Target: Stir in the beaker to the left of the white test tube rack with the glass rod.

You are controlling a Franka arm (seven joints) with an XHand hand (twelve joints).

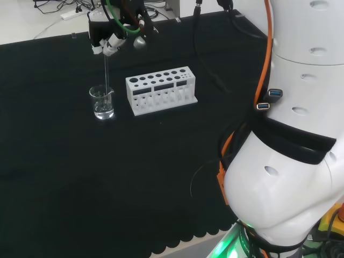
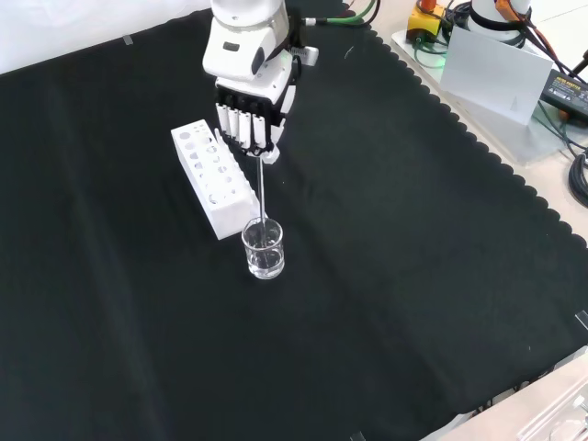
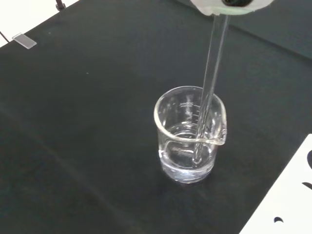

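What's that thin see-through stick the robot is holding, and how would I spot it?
Find the white test tube rack on the black cloth; in the head view a small clear beaker stands just left of it. The glass rod runs from the hand down into that beaker.

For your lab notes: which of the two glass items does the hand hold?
The glass rod, pinched by the hand; the beaker stands on the cloth.

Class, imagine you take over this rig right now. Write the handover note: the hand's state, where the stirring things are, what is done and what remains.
Hand: shut on the glass rod, held about upright.
Beaker: on the cloth left of the white test tube rack in the head view, apart from it, with some clear liquid.
Done: rod's lower end is inside the beaker, in the liquid.
Left: stir, then lift the rod out.
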